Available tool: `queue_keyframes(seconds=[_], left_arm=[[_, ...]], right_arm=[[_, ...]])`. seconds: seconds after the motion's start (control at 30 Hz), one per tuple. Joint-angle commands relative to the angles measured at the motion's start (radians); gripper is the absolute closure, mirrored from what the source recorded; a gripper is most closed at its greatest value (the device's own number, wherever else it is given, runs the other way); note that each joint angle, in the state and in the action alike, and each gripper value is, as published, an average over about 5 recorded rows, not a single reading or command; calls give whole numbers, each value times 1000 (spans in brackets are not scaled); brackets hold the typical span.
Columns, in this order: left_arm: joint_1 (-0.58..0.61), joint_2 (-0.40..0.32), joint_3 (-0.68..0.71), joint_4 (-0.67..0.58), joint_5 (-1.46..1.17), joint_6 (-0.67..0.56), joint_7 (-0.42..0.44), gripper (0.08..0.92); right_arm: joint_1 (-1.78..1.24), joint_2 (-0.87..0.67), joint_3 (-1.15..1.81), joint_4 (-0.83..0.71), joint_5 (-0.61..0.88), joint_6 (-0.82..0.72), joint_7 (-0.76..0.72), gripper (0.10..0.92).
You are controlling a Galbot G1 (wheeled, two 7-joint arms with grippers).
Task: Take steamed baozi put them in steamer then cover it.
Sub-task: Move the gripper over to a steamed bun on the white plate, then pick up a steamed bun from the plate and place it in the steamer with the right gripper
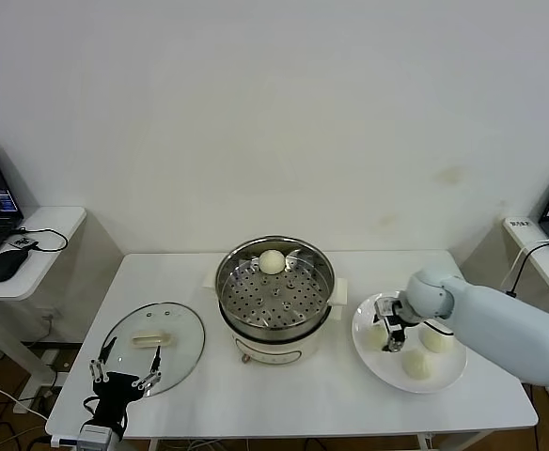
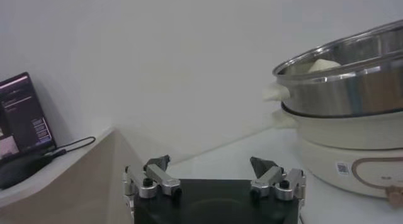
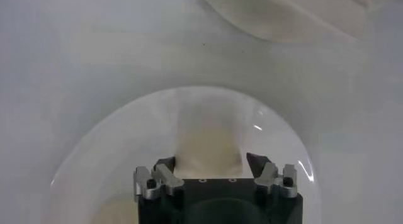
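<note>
Straddling a steamed baozi (image 3: 208, 143) on the plate (image 1: 387, 371), right pincer (image 1: 392, 336), grip unclear; left pincer (image 1: 124, 368) wide open by the cover (image 1: 176, 324)

Pale blue right arm (image 1: 509, 329), black metal-fingered tool (image 1: 390, 329).

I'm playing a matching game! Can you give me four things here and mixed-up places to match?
Things:
1 lid
2 steamer
3 plate
4 left gripper

Places:
a holds one bun
b under the right gripper
c flat on the table, left of the pot
d by the table's front left corner

Pairs: 1-c, 2-a, 3-b, 4-d
</note>
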Motion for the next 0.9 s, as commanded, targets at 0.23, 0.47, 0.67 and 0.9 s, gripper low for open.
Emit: queue_keyframes(seconds=[0.23,0.47,0.67,0.9], left_arm=[[3,-2,-3,-5,0,0,0,177],[4,1,-5,-10,0,1,0,177],[0,9,-3,-15,-2,1,0,177],[-5,19,3,-22,-8,1,1,177]], right_arm=[[14,-7,8,-3,-6,11,-34,438],[103,-63,-5,43,46,21,-73,520],[352,-131,-124,107,163,17,-99,514],[700,-111,-312,149,343,-14,-102,508]])
